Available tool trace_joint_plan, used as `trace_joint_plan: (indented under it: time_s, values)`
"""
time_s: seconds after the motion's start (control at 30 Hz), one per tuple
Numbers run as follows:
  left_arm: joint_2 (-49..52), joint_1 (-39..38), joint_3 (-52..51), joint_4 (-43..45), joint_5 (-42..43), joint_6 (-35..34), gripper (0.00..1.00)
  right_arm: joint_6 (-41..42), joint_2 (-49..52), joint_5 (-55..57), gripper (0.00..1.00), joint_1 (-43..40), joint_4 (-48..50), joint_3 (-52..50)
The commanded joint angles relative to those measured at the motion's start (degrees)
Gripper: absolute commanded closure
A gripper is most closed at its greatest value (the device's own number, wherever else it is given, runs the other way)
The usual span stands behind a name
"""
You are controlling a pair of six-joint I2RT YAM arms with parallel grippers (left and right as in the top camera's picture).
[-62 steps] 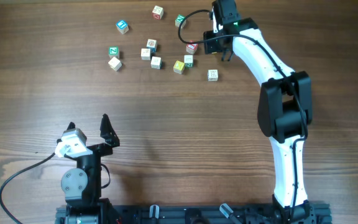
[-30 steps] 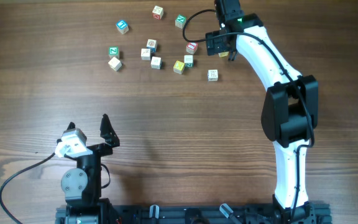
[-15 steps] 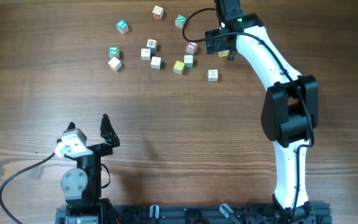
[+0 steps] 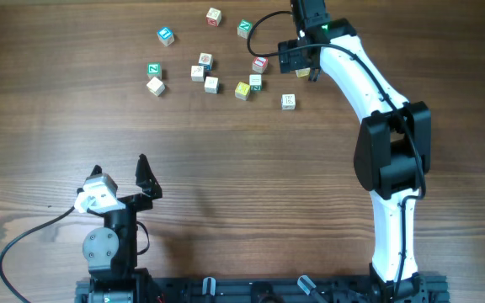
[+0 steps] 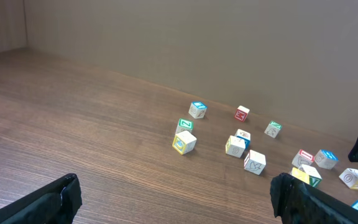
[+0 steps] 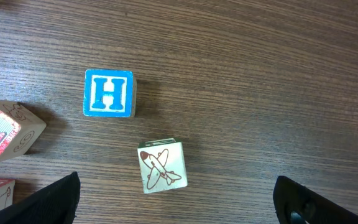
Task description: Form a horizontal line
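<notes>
Over the last two seconds the right arm has shifted slightly up and to the right over the far side of the desk [image 4: 226,185], and it is moving now. Only the yellow-faced cube at the right tool has changed place in that time, slightly to the right, so no progress on the row has come of it. The right tool [image 4: 298,71] hangs released, jaws spread wide, at the right edge of the cluster. Its own camera looks down on a blue H cube [image 6: 109,93] and an airplane cube [image 6: 160,165] lying apart on the wood, neither touched. The left tool [image 4: 120,172] is also released and sits well apart from the cubes, near the robot's base. The horizontal line is judged not yet formed. A yellow-faced cube [image 4: 242,90] lies in a ragged, uneven band of pale cubes across the far middle of the desk. Others, with blue, green or red faces, are scattered above and to the left of that band.
</notes>
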Motion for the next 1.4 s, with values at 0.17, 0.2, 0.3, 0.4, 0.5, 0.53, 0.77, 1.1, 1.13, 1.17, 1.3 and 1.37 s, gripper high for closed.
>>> trace_joint_plan:
  time_s: [0.17, 0.2, 0.3, 0.4, 0.5, 0.53, 0.77, 1.1, 1.13, 1.17, 1.3, 1.37]
  values:
    - [-0.42, -0.20, -0.24, 0.11, -0.76, 0.92, 0.00, 0.02, -1.05, -16.44, 0.00, 0.20, 0.11, -0.09]
    - [-0.42, -0.20, -0.24, 0.11, -0.76, 0.92, 0.00, 0.07, -1.05, -16.94, 0.00, 0.17, -0.81, -0.09]
    - [-0.42, -0.20, -0.24, 0.11, -0.79, 0.92, 0.00, -0.15, -1.86, -16.92, 0.00, 0.07, -3.37, 0.20]
    - [-0.42, -0.20, -0.24, 0.11, -0.76, 0.92, 0.00, 0.11, -6.73, -17.16, 0.04, -0.37, -6.40, 1.33]
    - [-0.42, -0.20, -0.24, 0.11, -0.79, 0.92, 0.00, 0.35, -13.46, -19.82, 0.00, -0.44, -7.93, 1.33]
    - [-0.42, -0.20, -0.26, 0.11, -0.79, 0.92, 0.00, 1.53, -14.97, -20.41, 0.00, -0.46, -9.07, 1.33]
    - [-0.42, -0.20, -0.24, 0.11, -0.76, 0.92, 0.00, 9.31, -13.07, -20.59, 0.51, -0.24, -14.32, -5.20]
    - [-0.42, -0.20, -0.24, 0.11, -0.76, 0.92, 0.00, 9.38, -11.63, -17.73, 0.35, 3.32, 10.49, -27.89]
    - [-0.42, -0.20, -0.24, 0.11, -0.76, 0.92, 0.00, 9.53, -11.65, -17.70, 0.35, 3.32, 10.60, -27.87]
    - [-0.42, -0.20, -0.26, 0.11, -0.76, 0.92, 0.00, 9.57, -11.65, -17.68, 0.35, 3.30, 11.23, -27.87]
    - [-0.42, -0.20, -0.24, 0.11, -0.76, 0.92, 0.00, 12.07, -11.63, -13.62, 0.28, 3.19, 11.78, -27.89]
    - [-0.42, -0.20, -0.24, 0.11, -0.76, 0.92, 0.00, 12.07, -11.63, -13.62, 0.27, 3.21, 11.78, -27.89]
